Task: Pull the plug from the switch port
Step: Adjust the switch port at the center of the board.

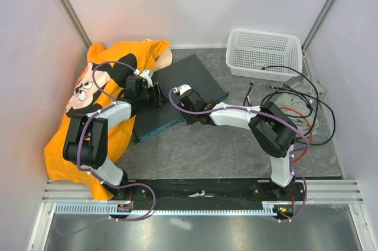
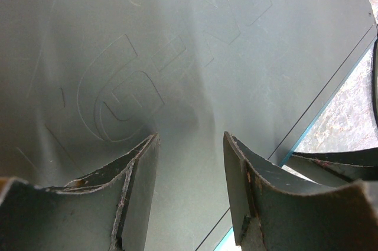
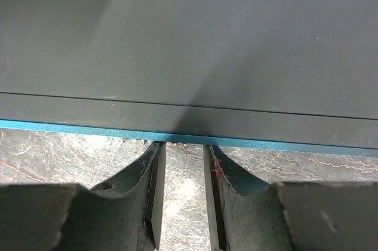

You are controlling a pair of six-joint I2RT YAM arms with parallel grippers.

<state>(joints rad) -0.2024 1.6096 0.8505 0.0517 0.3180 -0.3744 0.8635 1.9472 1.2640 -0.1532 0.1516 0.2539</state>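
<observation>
Top external view has the switch (image 1: pixel 189 80) lying flat in the middle of the surface (image 1: pixel 224 150), with both arms reaching in on it. Left gripper (image 2: pixel 191 136) hangs just over the switch's dark top, its fingers apart with nothing between them but the lid below; whether the tips touch the metal I cannot tell. Right gripper (image 3: pixel 184 144) sits low at the teal front edge, which runs straight across just ahead of its tips. Its fingers stand a narrow gap apart, and only bare surface shows through that gap. The plug I cannot find in any view; the front face with its sockets is hidden from the wrist camera under the edge of the top.

To do this step well, I reckon the left gripper should bear down on the lid so the box does not slide when the pull comes. The right gripper needs its gap lined up squarely on the plug's body, closing firmly, then drawing straight back from the front face, level with the surface. A slanted tug risks jamming the plug or dragging the whole switch along
</observation>
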